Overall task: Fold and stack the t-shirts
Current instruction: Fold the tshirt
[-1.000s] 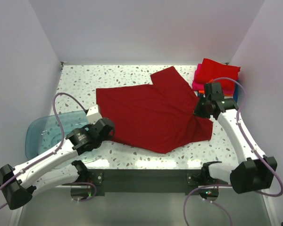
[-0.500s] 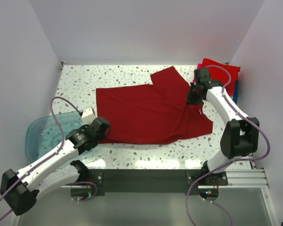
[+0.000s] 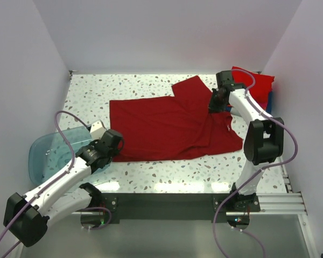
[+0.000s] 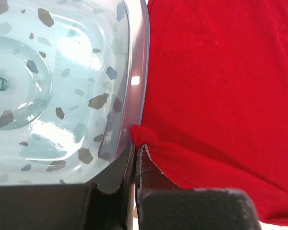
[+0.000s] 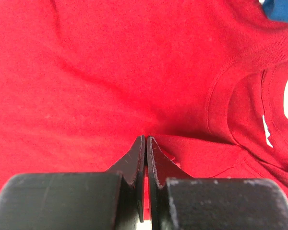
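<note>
1. Left wrist view put the left claw [image 4: 136, 146] nearest me, its jaws closed on a pinched-up bit of the dark red t-shirt [image 4: 216, 86], right against the rim of the blue tub [image 4: 138, 72].
2. From the top camera, that t-shirt lay spread across the middle of the speckled table [image 3: 97, 88], mostly flat, with one sleeve pointing toward the back wall.
3. Farther back on the right, the right claw [image 5: 145, 139] was shut tight on the shirt's cloth near the collar, raising a small ridge there.
4. Farthest off, the folded t-shirts [image 3: 253, 83] sat stacked in the back right corner, bright red on top, just beyond the right claw.
</note>
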Robot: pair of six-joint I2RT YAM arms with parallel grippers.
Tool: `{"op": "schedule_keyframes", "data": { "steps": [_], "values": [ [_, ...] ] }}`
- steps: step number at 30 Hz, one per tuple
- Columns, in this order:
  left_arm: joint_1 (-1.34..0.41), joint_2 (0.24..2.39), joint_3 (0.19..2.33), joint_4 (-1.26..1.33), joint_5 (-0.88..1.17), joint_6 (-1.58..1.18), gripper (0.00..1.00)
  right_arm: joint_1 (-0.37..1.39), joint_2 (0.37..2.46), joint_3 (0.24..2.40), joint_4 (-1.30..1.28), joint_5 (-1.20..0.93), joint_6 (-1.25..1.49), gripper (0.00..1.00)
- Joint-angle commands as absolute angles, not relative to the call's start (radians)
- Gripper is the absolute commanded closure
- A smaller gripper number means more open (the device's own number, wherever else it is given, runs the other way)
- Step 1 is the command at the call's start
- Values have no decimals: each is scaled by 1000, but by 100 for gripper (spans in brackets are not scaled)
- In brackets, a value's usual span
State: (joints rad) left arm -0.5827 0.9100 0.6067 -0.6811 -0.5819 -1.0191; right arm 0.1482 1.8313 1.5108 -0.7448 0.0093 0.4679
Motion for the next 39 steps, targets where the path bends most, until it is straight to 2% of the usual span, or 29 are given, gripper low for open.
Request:
{"op": "schedule_keyframes", "data": {
  "steps": [1, 19, 20, 21, 22, 23, 25, 26, 29, 33, 36, 39],
  "values": [
    [-552, 931, 572, -690, -589, -977, 100, 143, 1850, 1574, -739, 3, 445, 100],
    [-505, 997, 583, -678, -594, -985, 100, 143, 1997, 1749, -781, -21, 449, 100],
    [-505, 1005, 606, -677, -594, -979, 90, 143, 2008, 1761, -793, -31, 449, 100],
    [-505, 1009, 621, -676, -595, -962, 83, 143, 2008, 1770, -798, -41, 446, 95],
    [-505, 1022, 638, -676, -600, -953, 76, 143, 2003, 1776, -799, -64, 445, 84],
    [-505, 1029, 675, -675, -603, -942, 61, 143, 1993, 1772, -790, -70, 442, 61],
    [-505, 1048, 709, -680, -615, -910, 49, 143, 1945, 1741, -766, -78, 436, 44],
    [-505, 1054, 738, -684, -617, -904, 45, 143, 1928, 1730, -761, -81, 433, 35],
    [-505, 1060, 764, -686, -620, -877, 42, 143, 1856, 1686, -761, -95, 414, 29],
    [-505, 1051, 781, -655, -597, -833, 39, 143, 1746, 1577, -756, -113, 408, 29],
    [-529, 1065, 788, -629, -572, -805, 37, 143, 1642, 1429, -700, -133, 423, 30],
    [-618, 1104, 804, -632, -600, -819, 37, 144, 1546, 1287, -647, -159, 437, 35]
  ]
}}
